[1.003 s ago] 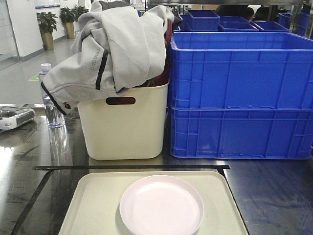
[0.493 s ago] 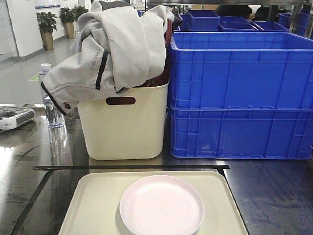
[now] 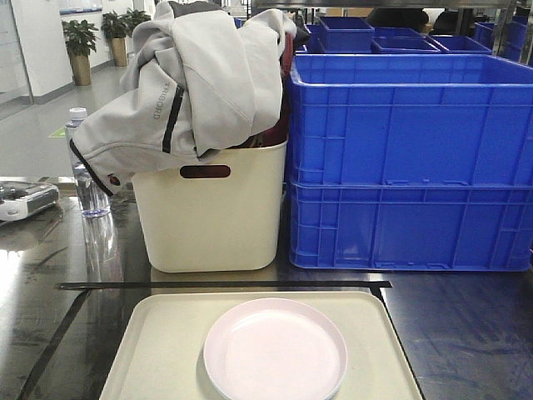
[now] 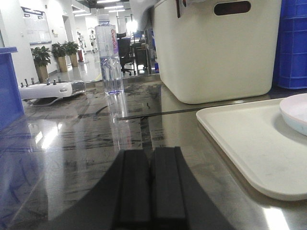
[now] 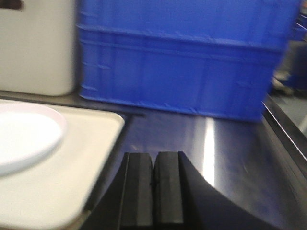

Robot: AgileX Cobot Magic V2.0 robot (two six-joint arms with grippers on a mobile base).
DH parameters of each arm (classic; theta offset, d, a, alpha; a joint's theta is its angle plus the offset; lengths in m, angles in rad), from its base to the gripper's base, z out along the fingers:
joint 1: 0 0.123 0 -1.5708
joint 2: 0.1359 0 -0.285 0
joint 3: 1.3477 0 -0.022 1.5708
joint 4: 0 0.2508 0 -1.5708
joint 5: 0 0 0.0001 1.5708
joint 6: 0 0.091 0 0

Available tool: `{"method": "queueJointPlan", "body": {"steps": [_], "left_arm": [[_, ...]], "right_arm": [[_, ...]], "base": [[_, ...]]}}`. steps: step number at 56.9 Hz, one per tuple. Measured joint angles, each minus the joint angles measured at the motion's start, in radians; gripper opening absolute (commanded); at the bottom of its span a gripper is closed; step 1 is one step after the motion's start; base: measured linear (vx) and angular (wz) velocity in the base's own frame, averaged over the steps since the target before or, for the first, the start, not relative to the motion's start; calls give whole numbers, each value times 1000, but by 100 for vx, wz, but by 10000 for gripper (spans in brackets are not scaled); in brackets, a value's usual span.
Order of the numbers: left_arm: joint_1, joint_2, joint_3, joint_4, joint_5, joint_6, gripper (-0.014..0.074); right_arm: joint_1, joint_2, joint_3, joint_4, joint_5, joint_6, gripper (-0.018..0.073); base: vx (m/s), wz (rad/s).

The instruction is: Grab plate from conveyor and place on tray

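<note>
Round pale-pink plastic plate (image 3: 276, 349) resting on flat cream-beige rectangular tray (image 3: 166, 350); left gripper (image 4: 151, 184) and right gripper (image 5: 153, 189) closed, empty, beside tray; placement judged complete, next move retreat.

Dark reflective tabletop (image 3: 466, 333) bearing tray (image 3: 158, 350), cream bin (image 3: 208, 217), blue crates (image 3: 408, 225) and water bottle (image 3: 87, 167), all beyond the grippers.

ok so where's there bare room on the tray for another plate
The tray is bare on its left side, between its left rim and the pink plate, and in a narrower strip right of the plate. Behind the tray it is crowded: the cream bin and stacked blue crates stand close.
</note>
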Motion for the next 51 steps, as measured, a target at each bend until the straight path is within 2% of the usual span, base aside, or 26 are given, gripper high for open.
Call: {"method": "queueJointPlan", "body": {"steps": [7, 13, 20, 51], "left_arm": [[0, 0, 0, 0, 0, 0, 4], [0, 0, 0, 0, 0, 0, 4], [0, 0, 0, 0, -1, 0, 4], [0, 0, 2, 0, -1, 0, 4]], "right_arm": [[-82, -138, 150, -31, -13, 50, -9], [-96, -255, 240, -38, -10, 61, -9], [-96, -308, 247, -39, -8, 64, -9], [-96, -308, 248, -41, 19, 65, -9]], "base": [[0, 0], [0, 0], [0, 0], [0, 0]]}}
